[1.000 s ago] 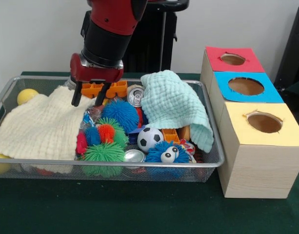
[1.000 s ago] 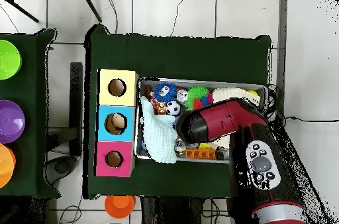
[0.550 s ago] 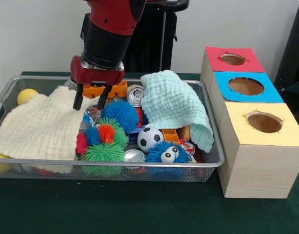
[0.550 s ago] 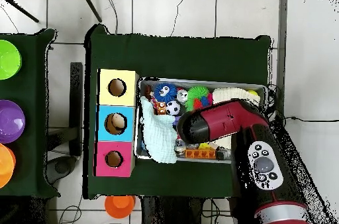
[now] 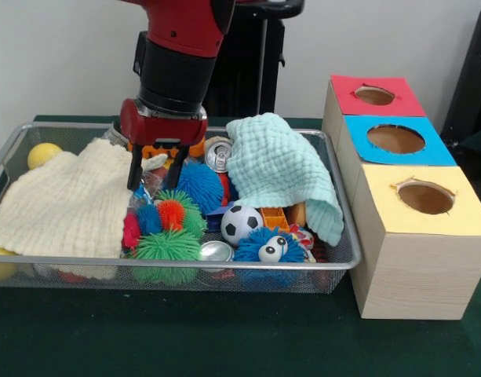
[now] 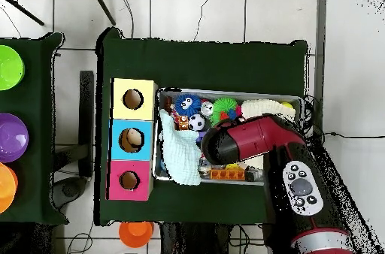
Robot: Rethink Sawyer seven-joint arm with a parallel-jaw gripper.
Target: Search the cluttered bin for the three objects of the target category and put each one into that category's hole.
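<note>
At the bin's near rim (image 5: 224, 263), a green spiky ball (image 5: 168, 250), a can end (image 5: 216, 251) and a blue googly-eyed ball (image 5: 265, 250) lie packed tight, with a soccer ball (image 5: 241, 223) just behind. Further back, the gripper (image 5: 156, 178) hangs with fingers spread and empty, tips straddling the edge of the cream cloth (image 5: 67, 206) above a blue spiky ball (image 5: 201, 184). Risk, as judged: closing here could pinch cloth along with the toy, dragging the cloth and spilling neighbours over the rim. Soft spines may slip from the fingers in transit. The target category is not evident; some targets may lie hidden under the cream cloth or the mint cloth (image 5: 283, 171). Beyond, a can (image 5: 217, 154) on its side and orange blocks (image 5: 163, 148) crowd the descent path. The boxes (image 5: 405, 251) stand well right, their holes unobstructed.
</note>
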